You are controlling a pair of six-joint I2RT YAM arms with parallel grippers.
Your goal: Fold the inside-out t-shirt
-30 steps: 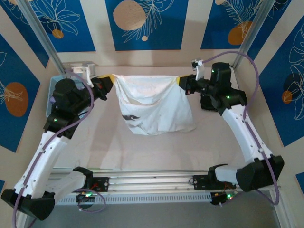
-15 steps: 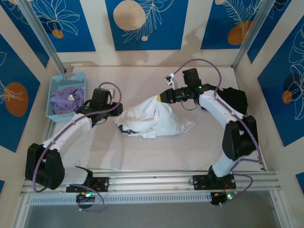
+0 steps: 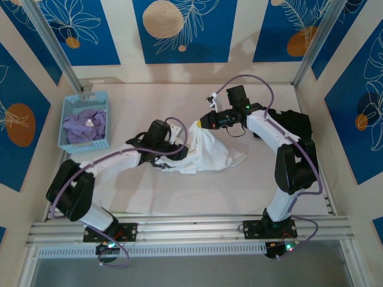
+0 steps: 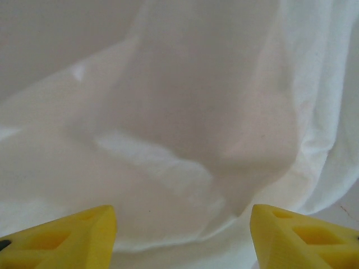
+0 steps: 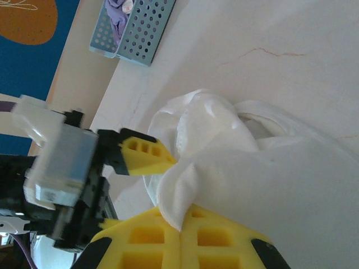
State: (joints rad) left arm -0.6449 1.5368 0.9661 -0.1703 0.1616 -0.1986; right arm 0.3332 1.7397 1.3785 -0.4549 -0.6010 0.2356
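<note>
Since half a second ago the left arm point(image 3: 102, 164) has stretched from beside the basket toward the middle, carrying the left gripper point(image 3: 175, 142) into the 9 o'clock side of the heap, while the right gripper point(image 3: 200, 121) has kept its place. The pale table point(image 3: 239, 191) bears the white t-shirt point(image 3: 209, 156), bunched in a crumpled mound just 12 o'clock of the centre. Its top is drawn up into a peak at its own 12 o'clock edge and a dark patch peeks out at its 8 o'clock edge. The right arm point(image 3: 281, 140) reaches in from 3 o'clock. In its wrist view the right gripper point(image 5: 179, 227) has its yellow pads pressed together on a fold of the t-shirt point(image 5: 269, 168). The left gripper point(image 4: 179, 241) stands wide apart, with t-shirt point(image 4: 196, 112) cloth lying ahead of it and nothing pinched. At 10 o'clock sits the blue basket point(image 3: 70, 142), well apart from the heap, with a lavender garment point(image 3: 84, 124) inside it.
</note>
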